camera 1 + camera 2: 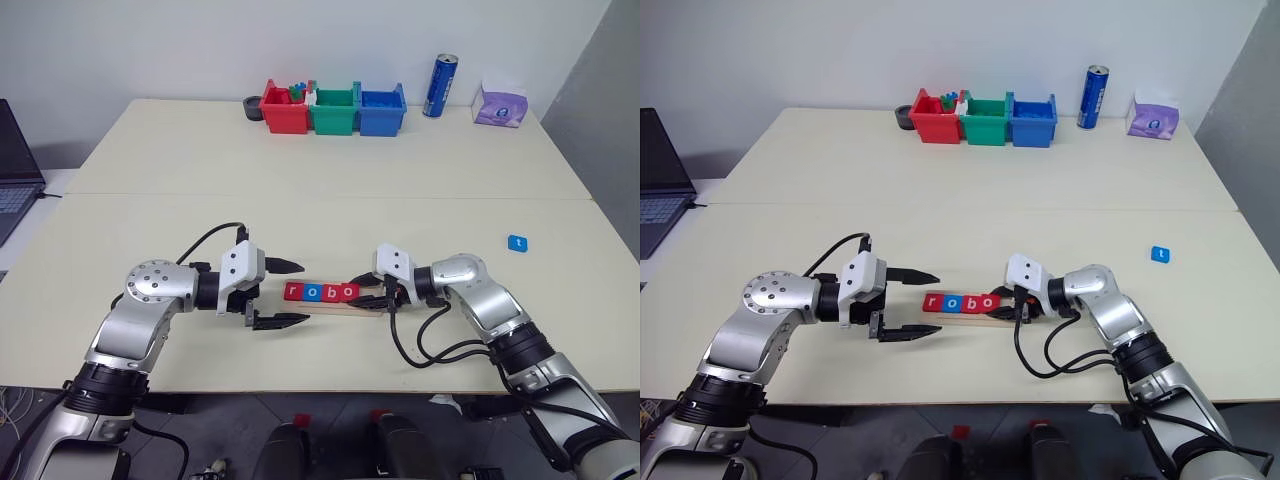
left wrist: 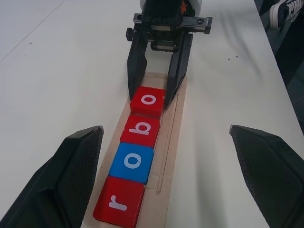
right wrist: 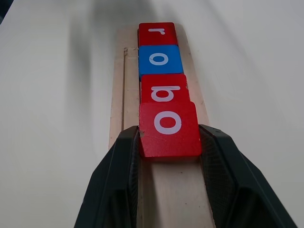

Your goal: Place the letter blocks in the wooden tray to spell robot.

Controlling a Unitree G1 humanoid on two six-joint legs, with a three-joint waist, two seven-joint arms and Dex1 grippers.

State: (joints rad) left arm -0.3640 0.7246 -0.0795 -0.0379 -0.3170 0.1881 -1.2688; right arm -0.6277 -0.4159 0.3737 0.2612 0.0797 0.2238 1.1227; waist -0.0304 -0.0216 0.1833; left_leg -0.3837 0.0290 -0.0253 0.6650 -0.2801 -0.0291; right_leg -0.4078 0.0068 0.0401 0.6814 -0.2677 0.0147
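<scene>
1. The table (image 1: 330, 150) is pale, and a seam runs across it from side to side.
2. The left gripper (image 1: 290, 293) sits just off the left end of the wooden tray (image 1: 345, 307). Its two black fingers are spread wide with nothing between them.
3. The right gripper (image 1: 368, 293) is at the tray's right end, and its fingers (image 3: 118, 180) are clamped on the sides of a red "o" block (image 3: 168, 128).
4. Three plastic bins stand side by side at the far edge: one red (image 1: 284, 108), one green (image 1: 334, 110) and one blue (image 1: 382, 110). A blue can (image 1: 439, 85) and a purple pack (image 1: 500, 105) stand to their right.
5. The tray's long axis runs left to right in front of the robot. Its right end is hidden under the right gripper.
6. Four letter blocks lie in a row in the tray, touching, and read "robo" from the left: red "r" (image 2: 118, 204), blue "o" (image 2: 132, 162), red "b" (image 2: 141, 129), and the held red "o".
7. A fifth block, blue "t" (image 1: 517, 243), lies alone well to the right of the tray. Its letter is small and hard to read.
</scene>
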